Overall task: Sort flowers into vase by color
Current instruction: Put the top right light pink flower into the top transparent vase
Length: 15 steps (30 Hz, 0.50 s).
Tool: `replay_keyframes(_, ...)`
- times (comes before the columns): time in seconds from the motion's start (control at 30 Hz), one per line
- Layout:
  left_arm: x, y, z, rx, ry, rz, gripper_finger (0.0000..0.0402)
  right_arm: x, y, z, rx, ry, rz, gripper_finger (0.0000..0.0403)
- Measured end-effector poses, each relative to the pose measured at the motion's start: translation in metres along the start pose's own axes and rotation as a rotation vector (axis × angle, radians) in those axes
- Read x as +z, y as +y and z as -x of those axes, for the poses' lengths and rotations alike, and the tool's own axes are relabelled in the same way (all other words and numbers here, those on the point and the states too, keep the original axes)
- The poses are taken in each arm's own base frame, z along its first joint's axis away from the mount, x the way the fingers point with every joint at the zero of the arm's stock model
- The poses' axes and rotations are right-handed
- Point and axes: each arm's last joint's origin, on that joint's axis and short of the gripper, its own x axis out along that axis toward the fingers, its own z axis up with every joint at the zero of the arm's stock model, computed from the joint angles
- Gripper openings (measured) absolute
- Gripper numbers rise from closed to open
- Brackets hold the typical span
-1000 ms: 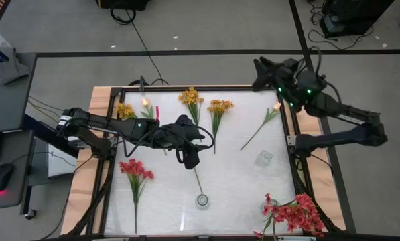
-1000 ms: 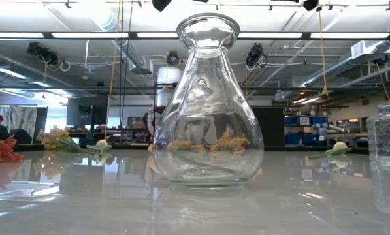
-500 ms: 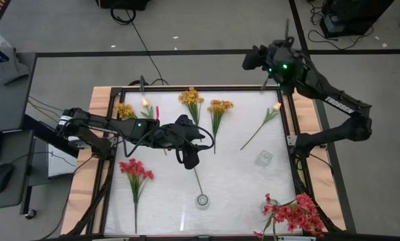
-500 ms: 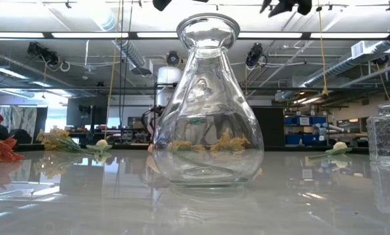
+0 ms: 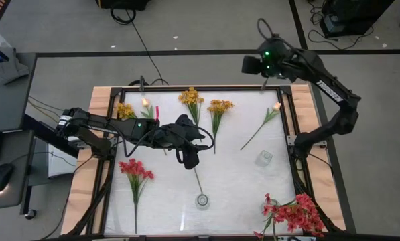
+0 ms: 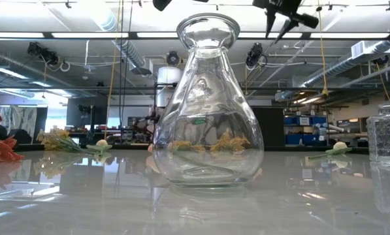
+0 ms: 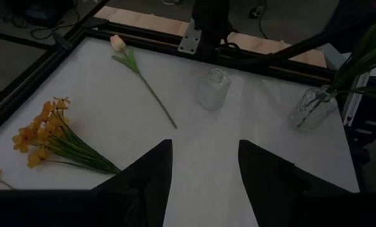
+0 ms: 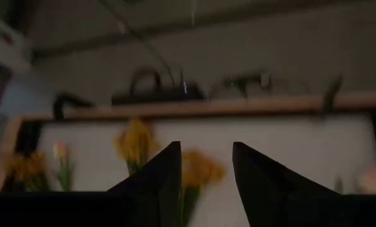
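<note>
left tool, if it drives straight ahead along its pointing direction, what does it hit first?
Probably bare table. The left tool is open and empty, with white surface between its fingers. Farther on stands the small glass vase, roughly in line; depth is hard to judge. The peach tulip stem lies off to one side.

The white table (image 5: pixel 233 174) carries yellow-orange clusters (image 5: pixel 220 107), red flowers (image 5: pixel 136 169) and 3 glass vases (image 5: pixel 202 200) (all upright).

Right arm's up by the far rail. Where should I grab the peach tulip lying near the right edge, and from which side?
Grip the peach tulip mid-stem, below its leaves, coming straight down with the right gripper. The stem lies flat and diagonal on bare tabletop, so set the open jaws across that diagonal.
</note>
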Motion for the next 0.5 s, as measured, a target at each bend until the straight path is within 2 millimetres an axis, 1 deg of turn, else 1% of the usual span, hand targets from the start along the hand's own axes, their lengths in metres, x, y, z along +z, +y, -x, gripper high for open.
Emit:
replay_keyframes(0.1, 0.0, 0.0, 0.0, 0.0, 0.0, 0.0, 0.0188, -0.006, -0.002, -0.012, -0.048, 0.132, -0.003, 0.0152)
replay_keyframes(0.2, 0.0, 0.0, 0.0, 0.0, 0.0, -0.005, 0.0188, -0.011, -0.005, -0.018, -0.099, 0.211, 0.016, 0.0152)
replay_keyframes(0.33, 0.0, 0.0, 0.0, 0.0, 0.0, -0.016, 0.0188, -0.016, -0.008, -0.019, -0.142, 0.284, 0.02, 0.0152)
replay_keyframes(0.5, 0.0, 0.0, 0.0, 0.0, 0.0, -0.013, 0.0188, -0.022, -0.015, -0.016, -0.187, 0.384, 0.032, 0.0152)
